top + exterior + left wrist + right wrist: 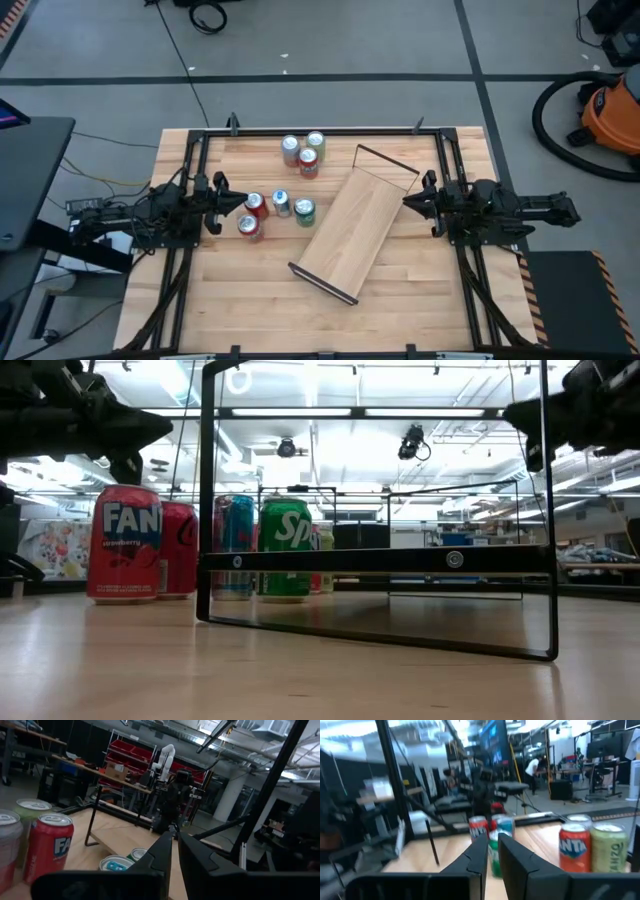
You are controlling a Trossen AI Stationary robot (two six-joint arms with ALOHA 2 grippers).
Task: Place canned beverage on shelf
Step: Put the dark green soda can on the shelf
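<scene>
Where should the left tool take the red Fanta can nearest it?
Grip the red Fanta can around its upright sides, mid-height, probably from the left arm's side. The left tool sits just beside it; the blue can and green can crowd the shelf-facing side.

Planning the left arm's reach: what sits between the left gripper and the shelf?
In the high view, four upright cans stand between the left gripper and the shelf; no bare path runs straight across.

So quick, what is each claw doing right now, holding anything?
Left claw: shut, holding nothing, beside the cans.
Right claw: shut, holding nothing, near the shelf.
</scene>
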